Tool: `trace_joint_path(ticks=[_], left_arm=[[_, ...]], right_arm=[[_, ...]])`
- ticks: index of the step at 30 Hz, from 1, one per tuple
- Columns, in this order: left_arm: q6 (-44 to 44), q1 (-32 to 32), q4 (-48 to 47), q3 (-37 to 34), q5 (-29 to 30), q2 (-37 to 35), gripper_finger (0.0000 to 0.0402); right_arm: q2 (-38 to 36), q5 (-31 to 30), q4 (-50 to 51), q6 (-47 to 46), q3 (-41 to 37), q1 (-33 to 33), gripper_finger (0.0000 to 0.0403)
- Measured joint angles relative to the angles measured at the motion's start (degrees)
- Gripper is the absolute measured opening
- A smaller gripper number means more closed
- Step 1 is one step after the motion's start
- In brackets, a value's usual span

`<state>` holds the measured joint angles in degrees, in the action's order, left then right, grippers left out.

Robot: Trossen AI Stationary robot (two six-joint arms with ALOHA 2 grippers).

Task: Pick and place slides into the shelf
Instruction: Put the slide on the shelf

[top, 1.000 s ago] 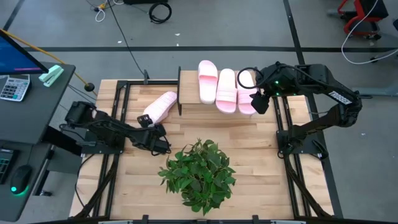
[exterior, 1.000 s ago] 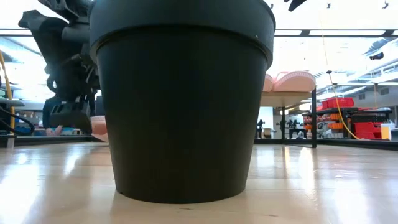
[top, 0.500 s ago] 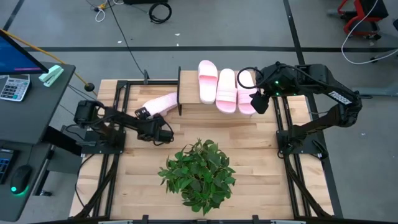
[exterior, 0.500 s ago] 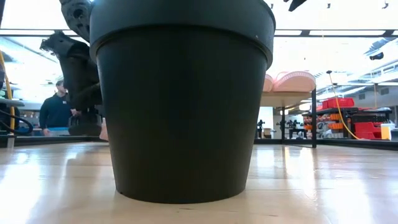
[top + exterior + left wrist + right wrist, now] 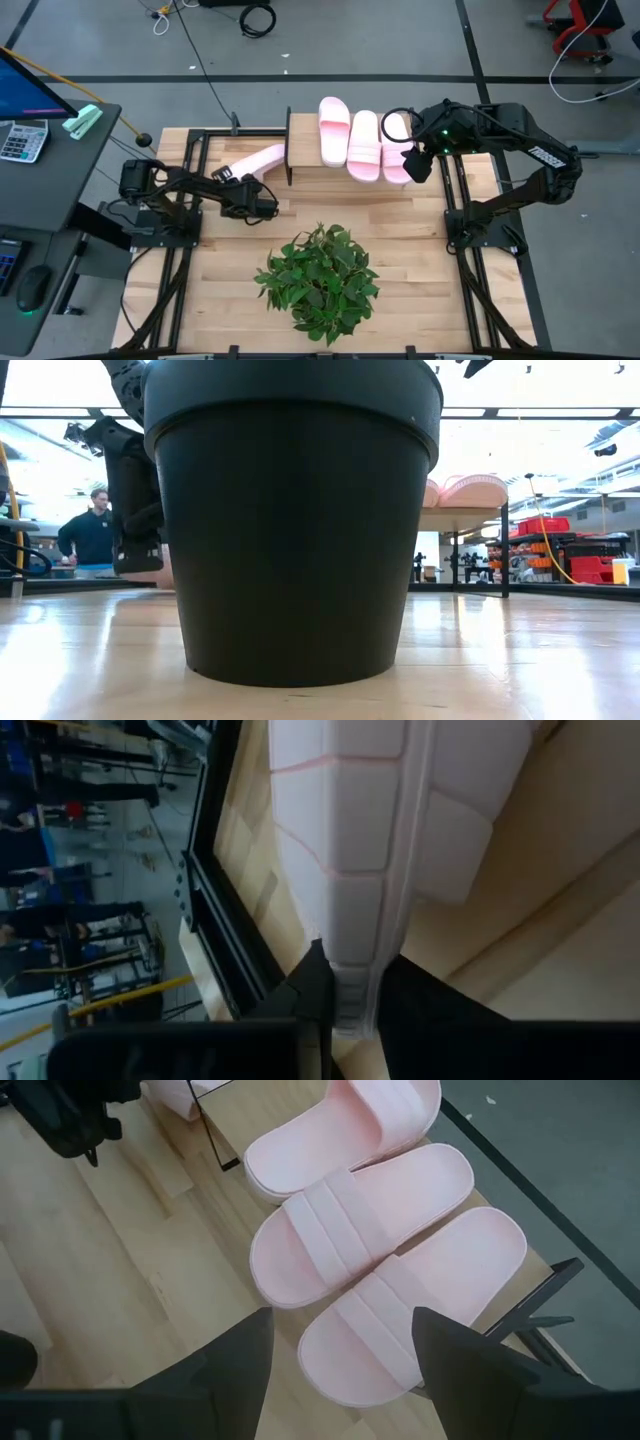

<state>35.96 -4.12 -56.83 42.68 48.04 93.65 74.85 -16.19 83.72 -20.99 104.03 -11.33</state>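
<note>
No brand, label or legible writing is showing on any item. Compared with 1 second ago, the left gripper (image 5: 262,201) is now sitting closer to the shelf (image 5: 300,178), its fingers (image 5: 312,988) closing on the edge of the 4th slide (image 5: 256,160), which is now tipped on its side on the table (image 5: 420,290) just left of the shelf's black end frame. The right gripper (image 5: 340,1350) is hanging wide open, holding nothing, over the 3 slides (image 5: 362,143) lying side by side on the shelf, beyond the potted plant (image 5: 320,280).

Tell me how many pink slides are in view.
4. Three slides lie side by side on the shelf; the fourth is in the left claw, beside the shelf.
</note>
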Motion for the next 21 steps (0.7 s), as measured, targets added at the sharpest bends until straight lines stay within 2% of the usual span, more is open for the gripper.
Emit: trace_joint_path(ticks=[5,11,16,21], left_arm=[[1.12,0.51,-3.80,0.08,-3.78,-4.74,0.0054],[4.40,2.52,-12.26,1.45,-8.97,-14.42,0.0054],[4.34,5.17,-19.00,8.24,-12.16,-22.13,0.0054],[4.07,6.01,-27.39,18.89,-18.28,-26.81,0.0053]], right_arm=[[0.00,-0.09,0.00,0.42,0.00,0.00,0.0245],[0.01,-0.39,0.00,1.68,0.00,0.00,0.0245],[0.02,-0.39,-0.08,3.47,0.00,0.00,0.0245],[0.02,-0.37,-0.22,4.75,0.00,0.00,0.0245]])
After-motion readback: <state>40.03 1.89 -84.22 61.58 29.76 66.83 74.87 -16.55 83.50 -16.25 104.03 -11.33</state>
